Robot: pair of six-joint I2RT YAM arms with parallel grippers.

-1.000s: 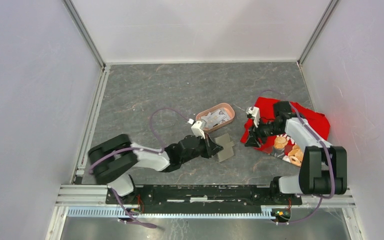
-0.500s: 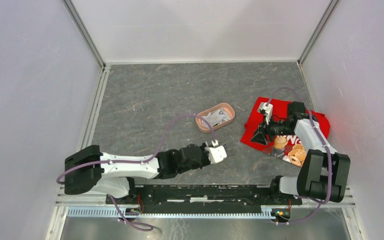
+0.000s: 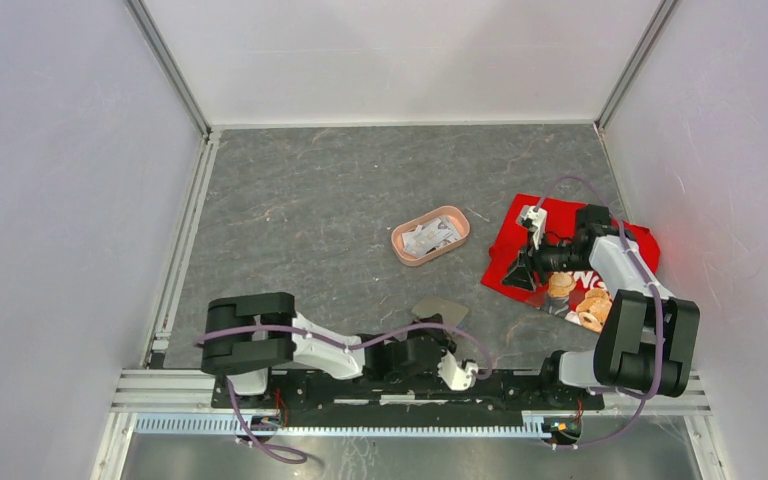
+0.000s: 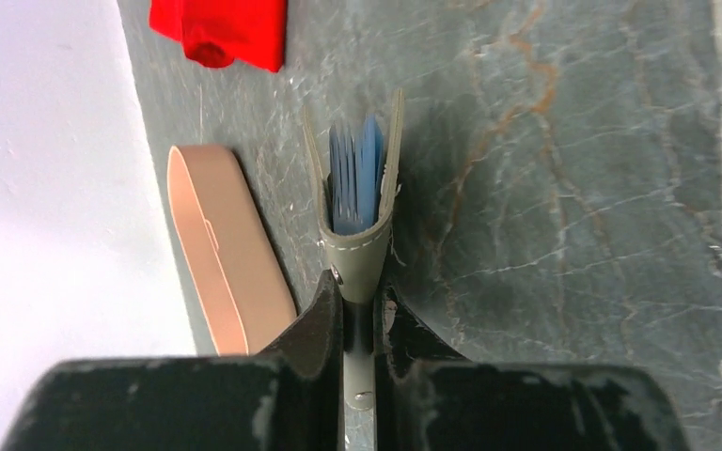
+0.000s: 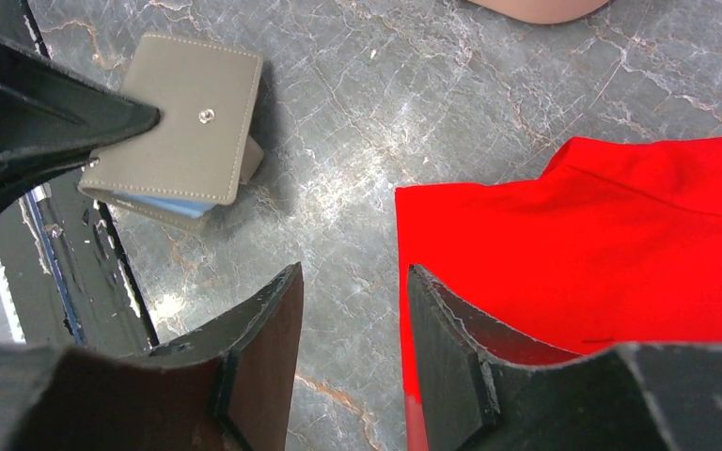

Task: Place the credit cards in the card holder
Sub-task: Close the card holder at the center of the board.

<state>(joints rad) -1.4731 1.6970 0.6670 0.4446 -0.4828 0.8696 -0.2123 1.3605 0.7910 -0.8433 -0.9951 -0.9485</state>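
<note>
A: Where is the card holder (image 3: pixel 440 310)?

B: Low on the surface (image 3: pixel 340 190), close to the rail (image 3: pixel 360 384) at the near edge. The left end effector (image 4: pixel 359 293) is clamped on its folded spine. The two flaps stand only a little apart, with blue edges (image 4: pixel 355 183) showing between them.

A: And the credit cards (image 3: pixel 427 238)?

B: Grey-white pieces lie in the pink tray (image 3: pixel 448 210), well apart from the card holder. The right end effector (image 5: pixel 353 324) hangs over the edge of the red cloth (image 5: pixel 602 235), jaws apart, holding nothing.

A: What worries you?

B: The grip is on a narrow strip, so I judge the card holder could twist or slip out if a card is pushed against it. With the flaps nearly shut, a card would likely jam on an edge rather than enter a pocket. Thin cards lying flat in the tray are also hard to pinch, and the tray might slide.
</note>
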